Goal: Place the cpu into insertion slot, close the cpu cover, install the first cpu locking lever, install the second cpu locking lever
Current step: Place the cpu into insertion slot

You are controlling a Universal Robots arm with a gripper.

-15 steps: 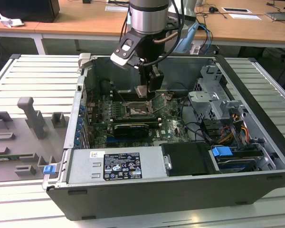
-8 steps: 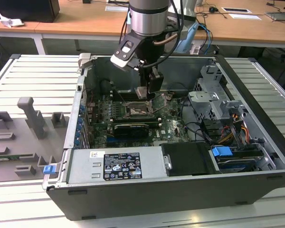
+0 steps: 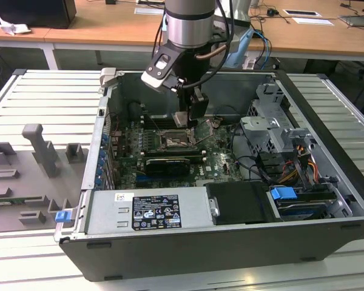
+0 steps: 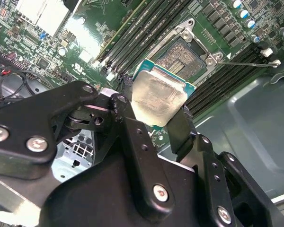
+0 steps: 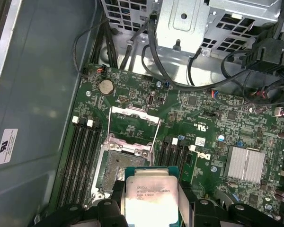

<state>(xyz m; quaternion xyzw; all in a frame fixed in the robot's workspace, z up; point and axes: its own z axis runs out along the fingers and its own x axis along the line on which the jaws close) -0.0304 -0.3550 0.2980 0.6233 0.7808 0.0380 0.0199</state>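
My gripper [image 3: 183,119] hangs inside the open computer case, shut on the cpu [image 3: 181,118], a small square chip with a pale metal face. In both wrist views the cpu [image 4: 157,94] [image 5: 148,196] sits clamped between the two black fingers [image 4: 132,130] [image 5: 185,201]. It is held above the board, beside and partly over the insertion slot [image 5: 117,168] [image 4: 183,56]. The slot is a dark square socket with a silvery rim, and its contact field is bare. The cpu cover [image 5: 132,124] is swung open away from the slot. A thin locking lever [image 4: 246,62] sticks out free beside the slot.
Long memory slots [image 5: 83,156] run on both sides of the socket. A black expansion card [image 3: 167,163] lies across the board, and a finned heatsink [image 5: 245,163] sits nearby. Cables and a metal drive cage [image 3: 273,127] fill the case's side on the exterior view's right. Grey fixture blocks [image 3: 42,151] stand outside the case.
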